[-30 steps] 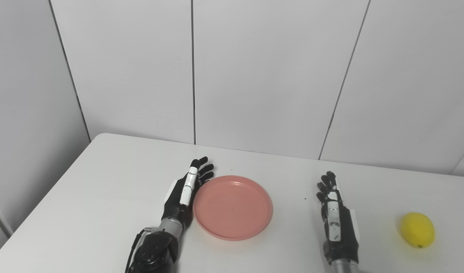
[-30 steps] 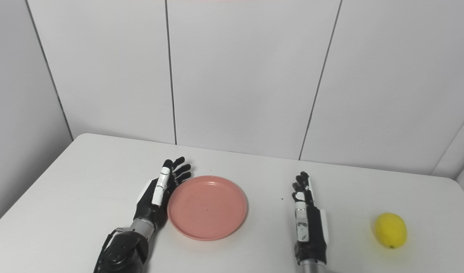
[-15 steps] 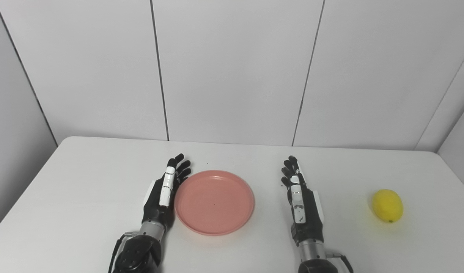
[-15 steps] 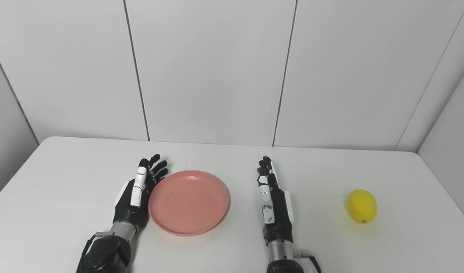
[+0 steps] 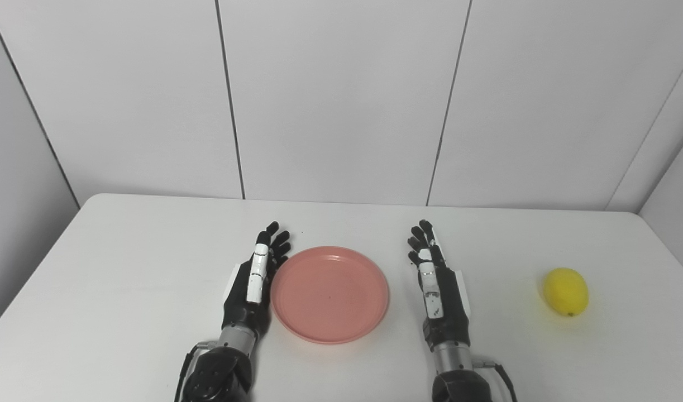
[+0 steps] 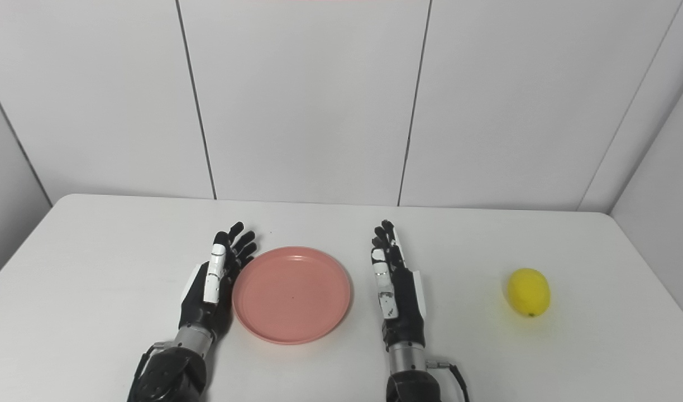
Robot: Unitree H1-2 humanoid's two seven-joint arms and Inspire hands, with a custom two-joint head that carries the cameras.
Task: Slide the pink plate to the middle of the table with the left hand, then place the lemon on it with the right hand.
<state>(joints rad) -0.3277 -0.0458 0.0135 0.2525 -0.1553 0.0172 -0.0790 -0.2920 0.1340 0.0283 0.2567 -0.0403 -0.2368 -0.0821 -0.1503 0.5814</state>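
Now — left hand flat, seemingly touching pink plate | right hand empty

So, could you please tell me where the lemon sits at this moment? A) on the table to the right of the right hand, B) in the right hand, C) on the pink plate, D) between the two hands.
A: the lemon lies on the white table, well right of the open right hand, while the pink plate is empty.
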